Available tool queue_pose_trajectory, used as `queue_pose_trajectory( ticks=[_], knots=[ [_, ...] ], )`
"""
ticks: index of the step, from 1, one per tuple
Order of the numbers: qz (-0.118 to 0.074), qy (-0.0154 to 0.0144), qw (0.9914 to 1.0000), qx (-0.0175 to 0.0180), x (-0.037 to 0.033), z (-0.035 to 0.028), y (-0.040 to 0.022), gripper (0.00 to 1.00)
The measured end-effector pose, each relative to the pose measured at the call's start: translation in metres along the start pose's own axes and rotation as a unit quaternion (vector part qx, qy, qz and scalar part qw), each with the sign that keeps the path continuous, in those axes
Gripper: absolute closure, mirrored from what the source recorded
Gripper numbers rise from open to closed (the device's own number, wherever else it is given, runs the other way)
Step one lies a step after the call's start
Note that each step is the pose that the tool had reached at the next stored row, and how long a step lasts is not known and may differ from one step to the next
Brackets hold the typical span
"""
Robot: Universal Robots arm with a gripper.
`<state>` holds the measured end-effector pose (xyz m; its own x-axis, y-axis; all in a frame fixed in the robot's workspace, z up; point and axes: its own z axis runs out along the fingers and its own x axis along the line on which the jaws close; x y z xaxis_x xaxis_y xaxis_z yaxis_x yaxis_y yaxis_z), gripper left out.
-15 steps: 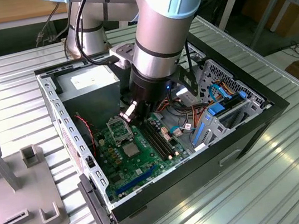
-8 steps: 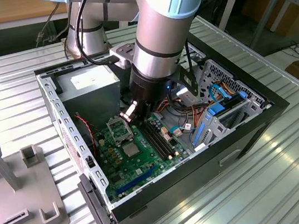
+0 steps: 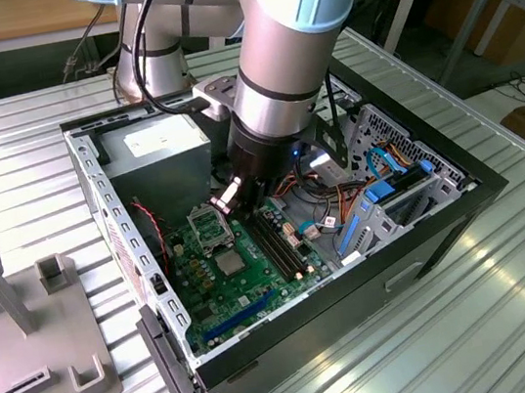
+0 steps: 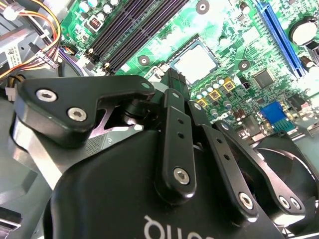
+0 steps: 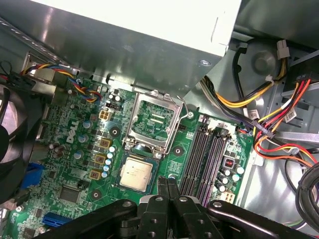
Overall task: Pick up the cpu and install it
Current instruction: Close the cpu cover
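The cpu [image 5: 135, 172], a small silver-grey square, lies flat in a dark square surround on the green board [image 5: 70, 164], right beside a raised metal socket frame [image 5: 152, 119]. It also appears in the exterior view as the cpu [image 3: 230, 261] and in the second wrist view as the cpu [image 4: 196, 60]. My gripper [image 5: 168, 188] hangs above the board inside the case, its black fingertips [image 4: 172, 82] pressed together with nothing between them. The tips sit just off the cpu's edge, between it and the black memory slots [image 5: 204, 159].
The open computer case [image 3: 443, 214] stands on a ribbed metal table [image 3: 518, 316]. A grey power supply box [image 3: 161, 142] fills the case's far left corner. Coloured cable bundles [image 5: 269, 119] and a blue-clipped drive cage [image 3: 390, 192] crowd one side; a black fan [image 5: 12, 144] sits at the other.
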<state>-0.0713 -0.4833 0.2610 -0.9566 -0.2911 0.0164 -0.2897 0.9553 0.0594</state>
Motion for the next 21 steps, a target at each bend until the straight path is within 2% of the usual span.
queue_pose_trajectory(
  ticks=[5,10,15,19,21],
  knots=[
    [0.0,0.0002,1.0,-0.0002,-0.0006,0.0001,-0.0001,0.89],
    [-0.004,0.0005,0.99999,-0.0001,-0.01,-0.0001,0.0013,0.89],
    [-0.009,0.0008,0.99996,0.0,-0.0152,0.0007,0.0112,0.89],
    [-0.011,0.0009,0.99994,0.0,-0.019,0.0027,0.0238,0.89],
    [-0.014,0.0011,0.99989,0.0001,-0.0204,0.0038,0.0282,0.89]
  ],
)
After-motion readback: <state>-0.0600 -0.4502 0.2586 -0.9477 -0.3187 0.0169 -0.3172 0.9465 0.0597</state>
